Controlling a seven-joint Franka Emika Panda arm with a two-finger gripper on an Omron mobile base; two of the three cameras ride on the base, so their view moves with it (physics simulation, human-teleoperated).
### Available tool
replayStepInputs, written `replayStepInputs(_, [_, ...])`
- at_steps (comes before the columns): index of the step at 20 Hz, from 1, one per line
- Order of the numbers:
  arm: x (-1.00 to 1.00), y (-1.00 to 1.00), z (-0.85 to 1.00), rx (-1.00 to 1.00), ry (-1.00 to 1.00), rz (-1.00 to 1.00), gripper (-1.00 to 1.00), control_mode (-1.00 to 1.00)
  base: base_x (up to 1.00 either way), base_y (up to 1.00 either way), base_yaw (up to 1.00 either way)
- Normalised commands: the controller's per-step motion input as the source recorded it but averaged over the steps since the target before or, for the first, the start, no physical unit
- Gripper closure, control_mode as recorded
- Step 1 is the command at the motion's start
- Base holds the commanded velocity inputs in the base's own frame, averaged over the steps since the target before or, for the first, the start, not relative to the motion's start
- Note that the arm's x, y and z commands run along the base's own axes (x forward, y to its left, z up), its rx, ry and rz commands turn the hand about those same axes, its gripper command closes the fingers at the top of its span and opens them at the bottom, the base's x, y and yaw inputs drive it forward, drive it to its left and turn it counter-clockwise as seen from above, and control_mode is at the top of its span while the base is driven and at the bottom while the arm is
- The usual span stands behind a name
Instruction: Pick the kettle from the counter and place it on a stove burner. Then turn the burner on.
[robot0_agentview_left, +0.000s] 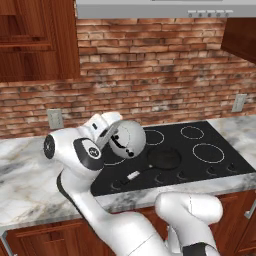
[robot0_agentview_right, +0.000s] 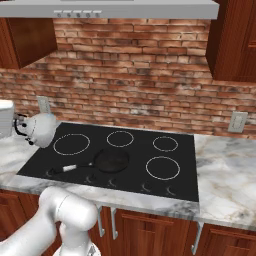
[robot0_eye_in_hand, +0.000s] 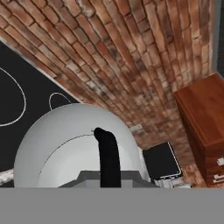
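Note:
The silver-grey kettle (robot0_agentview_left: 128, 139) hangs tilted in the air over the left edge of the black cooktop (robot0_agentview_left: 175, 170). My gripper (robot0_agentview_left: 109, 134) is shut on its thin black handle (robot0_eye_in_hand: 107, 157). From the right base view the kettle (robot0_agentview_right: 43, 129) hovers just left of the largest ring. In the hand view its dome (robot0_eye_in_hand: 65, 144) sits close under the hand. The stove burner (robot0_agentview_right: 162, 167) is the white ring at the front right of the glass, bare and well right of the kettle. The marble counter (robot0_agentview_left: 25, 175) lies left of the stove.
A black frying pan (robot0_agentview_left: 165, 158) sits mid-stove, its handle (robot0_agentview_left: 133, 175) pointing front left. The largest ring (robot0_agentview_right: 71, 144) lies just right of the kettle, two smaller rings (robot0_agentview_right: 120, 138) behind. Burner controls (robot0_agentview_right: 145, 188) line the front edge. A brick wall and range hood (robot0_agentview_right: 125, 7) stand behind and above.

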Motion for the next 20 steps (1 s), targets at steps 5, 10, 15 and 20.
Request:
replayStepInputs(5, [0.0,-1.0,0.67,0.25,-0.01,0.0,1.0,-1.0,0.0,0.0,0.0])
replayStepInputs(10, [0.0,-1.0,0.48,0.28,0.0,0.0,1.0,-1.0,0.0,0.0,0.0])
replayStepInputs(15, [0.0,-1.0,0.39,0.31,0.0,0.0,1.0,-1.0,0.0,0.0,0.0])
replayStepInputs(20, [-0.02,-1.0,0.34,0.38,-0.05,0.0,1.0,-1.0,0.0,0.0,0.0])
